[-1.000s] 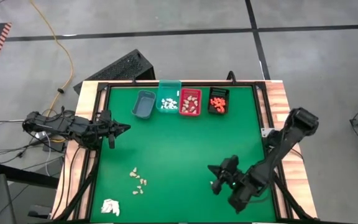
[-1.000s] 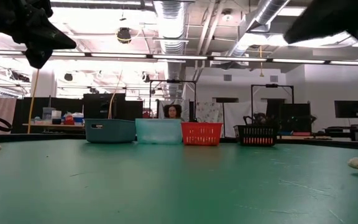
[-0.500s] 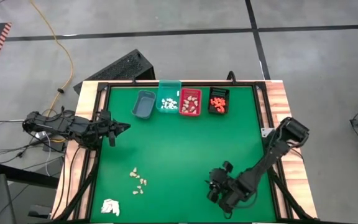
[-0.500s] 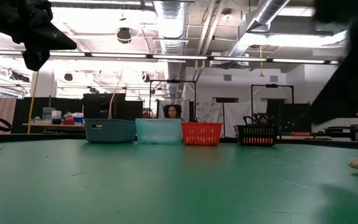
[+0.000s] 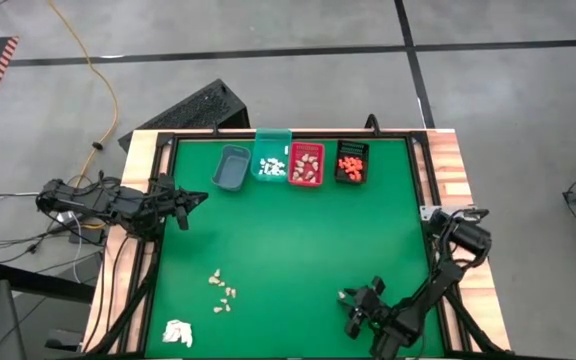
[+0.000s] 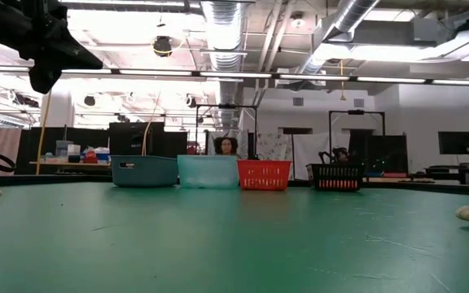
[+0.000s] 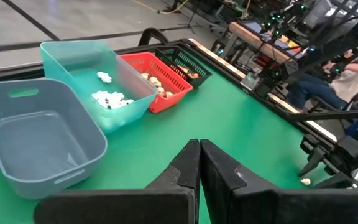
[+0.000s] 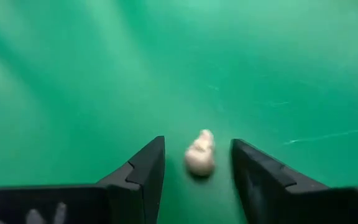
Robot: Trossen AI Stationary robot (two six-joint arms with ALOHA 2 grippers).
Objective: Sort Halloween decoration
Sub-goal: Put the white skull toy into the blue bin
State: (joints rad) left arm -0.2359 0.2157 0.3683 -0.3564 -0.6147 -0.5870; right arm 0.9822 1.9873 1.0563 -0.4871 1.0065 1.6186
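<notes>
The right gripper [image 5: 352, 308] is low over the green table [image 5: 288, 240], near the front edge on the right side. Its fingers [image 8: 143, 167] stand apart, one on each side of a single pale beige piece [image 8: 200, 154] that lies on the mat between them; neither finger touches it, and nothing is held. In the high view the piece shows only as a small pale speck at the gripper tips.

The left gripper [image 5: 198, 197] hangs above the table's left edge, close to the grey bin, with its fingers [image 7: 191, 165] pressed together and nothing between them.

Four bins stand in a row along the far edge. The grey bin [image 5: 232, 167] has nothing visible in it. The teal bin [image 5: 271, 160] holds white pieces [image 5: 270, 165]. The red bin [image 5: 306, 164] holds tan pieces [image 5: 307, 163]. The black bin [image 5: 351, 162] holds orange pieces [image 5: 349, 162].

A loose cluster of tan pieces [image 5: 222, 291] lies on the mat in the front left part of the table, well apart from both grippers. A white wad [image 5: 177, 332] lies near the front left corner, beside that cluster but not touching it.

In the low view the four bins stand side by side in the distance, and a person [image 6: 227, 146] shows behind them in the room
</notes>
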